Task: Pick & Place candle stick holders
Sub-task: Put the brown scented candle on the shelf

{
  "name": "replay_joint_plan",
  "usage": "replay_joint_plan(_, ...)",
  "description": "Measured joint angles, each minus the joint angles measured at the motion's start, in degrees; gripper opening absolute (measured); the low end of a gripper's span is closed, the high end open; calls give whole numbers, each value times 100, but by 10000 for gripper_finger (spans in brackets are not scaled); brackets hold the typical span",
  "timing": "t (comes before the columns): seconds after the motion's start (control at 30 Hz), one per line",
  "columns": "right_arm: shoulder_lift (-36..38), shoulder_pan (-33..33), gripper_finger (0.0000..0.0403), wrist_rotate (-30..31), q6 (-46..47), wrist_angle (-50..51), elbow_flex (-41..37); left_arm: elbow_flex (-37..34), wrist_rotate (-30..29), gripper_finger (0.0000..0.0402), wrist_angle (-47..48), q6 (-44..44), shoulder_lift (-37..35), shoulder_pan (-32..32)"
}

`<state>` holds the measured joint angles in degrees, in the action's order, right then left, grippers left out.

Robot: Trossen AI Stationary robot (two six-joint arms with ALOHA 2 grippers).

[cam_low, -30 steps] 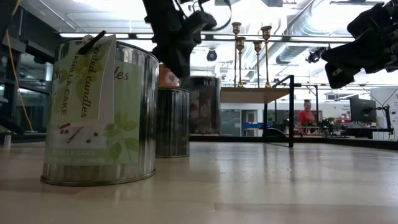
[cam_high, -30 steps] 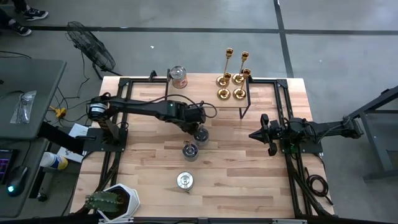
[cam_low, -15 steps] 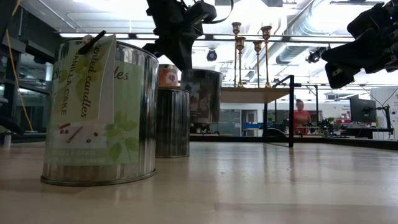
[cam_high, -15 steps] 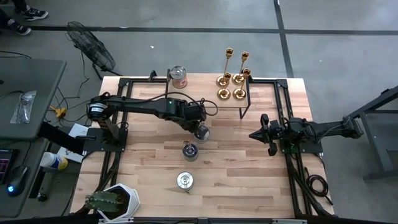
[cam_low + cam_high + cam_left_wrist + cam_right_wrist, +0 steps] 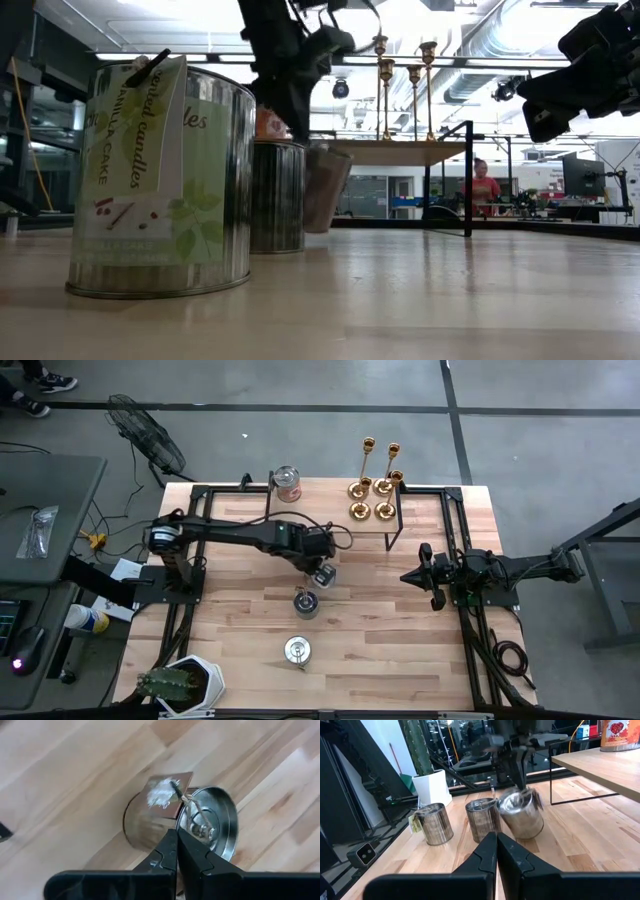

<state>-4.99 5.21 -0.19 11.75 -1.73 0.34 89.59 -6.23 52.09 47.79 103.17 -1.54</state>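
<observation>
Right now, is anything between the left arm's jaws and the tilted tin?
Nothing visible. The left gripper is shut right at the tilted tin, its jaws closed at the rim by the tag. The next tin stands close beside it. The right gripper waits apart.

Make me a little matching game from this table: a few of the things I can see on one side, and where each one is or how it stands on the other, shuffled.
Things:
1. gold candlesticks
2. tilted tin
3. right gripper
4. cactus pot

Places or states:
A. leaning under the left gripper
B. near left corner of the table
C. grouped at the table's far edge
D. shut, waiting at the right side

Pairs: 1-C, 2-A, 3-D, 4-B
</observation>
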Motion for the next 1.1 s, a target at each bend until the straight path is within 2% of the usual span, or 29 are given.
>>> replay_joint_plan(0.9, -57, 0, 4, 0, 0, -7, 0, -228, 96, 0, -155, -37, -55, -59)
replay_joint_plan(1.1, -57, 0, 4, 0, 0, 3, 0, -225, -296, 0, -387, -213, -369, 29)
